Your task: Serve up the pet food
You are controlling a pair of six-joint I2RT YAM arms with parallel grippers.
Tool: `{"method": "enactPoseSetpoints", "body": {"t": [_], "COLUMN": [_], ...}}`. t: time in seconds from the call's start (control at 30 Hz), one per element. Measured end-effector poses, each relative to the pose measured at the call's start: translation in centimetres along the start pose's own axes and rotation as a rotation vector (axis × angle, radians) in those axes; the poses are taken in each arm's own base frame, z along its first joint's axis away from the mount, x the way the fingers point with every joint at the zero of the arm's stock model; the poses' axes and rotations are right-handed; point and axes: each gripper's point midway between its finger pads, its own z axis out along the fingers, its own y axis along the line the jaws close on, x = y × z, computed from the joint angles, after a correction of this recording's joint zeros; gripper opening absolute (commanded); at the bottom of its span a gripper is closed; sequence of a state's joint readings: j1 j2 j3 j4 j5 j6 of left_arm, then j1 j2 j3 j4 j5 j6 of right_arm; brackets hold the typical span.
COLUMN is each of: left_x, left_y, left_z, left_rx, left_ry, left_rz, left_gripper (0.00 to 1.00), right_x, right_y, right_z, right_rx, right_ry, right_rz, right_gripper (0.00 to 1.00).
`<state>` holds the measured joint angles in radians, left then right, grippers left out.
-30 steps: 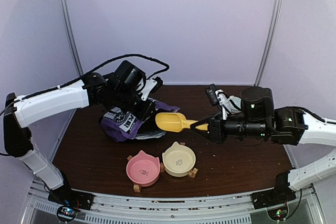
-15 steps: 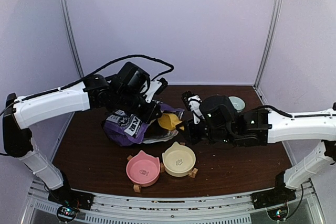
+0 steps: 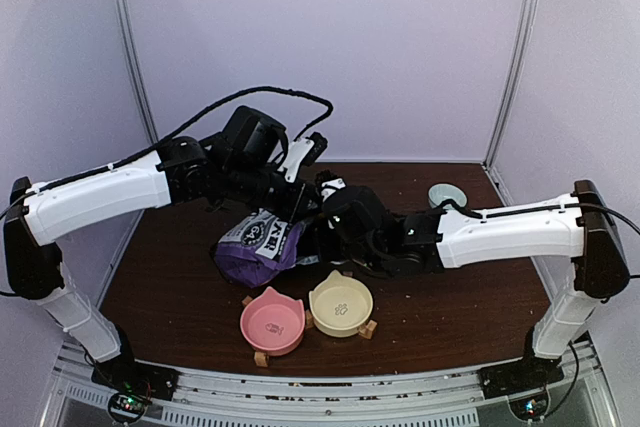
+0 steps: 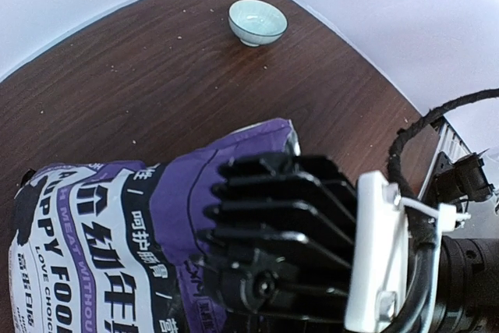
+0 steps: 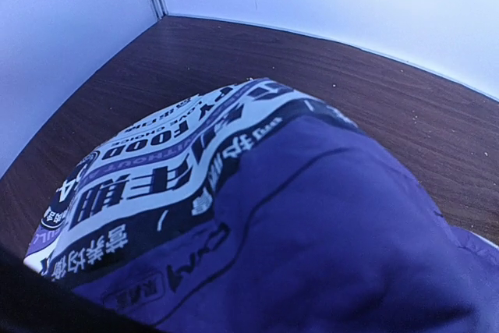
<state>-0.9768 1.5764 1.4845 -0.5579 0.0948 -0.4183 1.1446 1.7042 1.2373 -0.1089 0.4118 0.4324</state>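
Note:
The purple "PUPPY FOOD" bag stands tilted at the table's middle left. It also shows in the left wrist view and fills the right wrist view. My left gripper is shut on the bag's upper edge and holds its mouth up. My right gripper is pushed into the bag's mouth. Its fingers and the yellow scoop are hidden there. The right arm's black wrist blocks the left wrist view. The pet food is hidden.
A pink cat-ear bowl and a cream one sit on a wooden stand in front of the bag. A small pale-green bowl stands at the back right and also shows in the left wrist view.
My right arm swung left and drove the yellow scoop into the bag's mouth, out of sight. My left gripper lifted the bag's edge up and rightward, standing the bag more upright.

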Motion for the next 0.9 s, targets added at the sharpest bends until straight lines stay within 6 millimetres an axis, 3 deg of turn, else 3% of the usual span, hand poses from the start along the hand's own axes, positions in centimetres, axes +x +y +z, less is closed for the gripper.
{"method": "enactPoseSetpoints", "body": {"t": [0.37,0.63,0.77,0.8,0.83,0.9], "left_x": [1.4,1.4,1.0,0.8,0.6,0.6], "left_y": [0.9,1.2,1.5,1.5,1.5,1.4], "left_z": [1.1,1.3,1.0,0.9,0.8,0.9], "left_rx": [-0.02,-0.094,-0.119,-0.119,-0.115,-0.106], "left_ry": [0.039,0.013,-0.009,-0.016,-0.022,-0.026], "left_rz": [-0.03,-0.046,-0.068,-0.072,-0.073,-0.075], "left_gripper": [0.0,0.0,0.0,0.01,0.1,0.32], "right_x": [1.9,3.8,3.1,3.1,3.0,3.1], "right_y": [1.0,-0.3,-1.1,-1.2,-1.3,-1.4], "right_z": [0.7,-1.7,-2.6,-2.6,-2.6,-2.5], "right_rx": [-0.131,-0.179,-0.159,-0.154,-0.15,-0.142], "right_ry": [0.099,0.167,0.154,0.152,0.151,0.152], "right_rz": [-0.034,-0.042,-0.004,0.011,0.022,0.039], "right_gripper": [0.09,0.11,0.11,0.11,0.12,0.12]}}
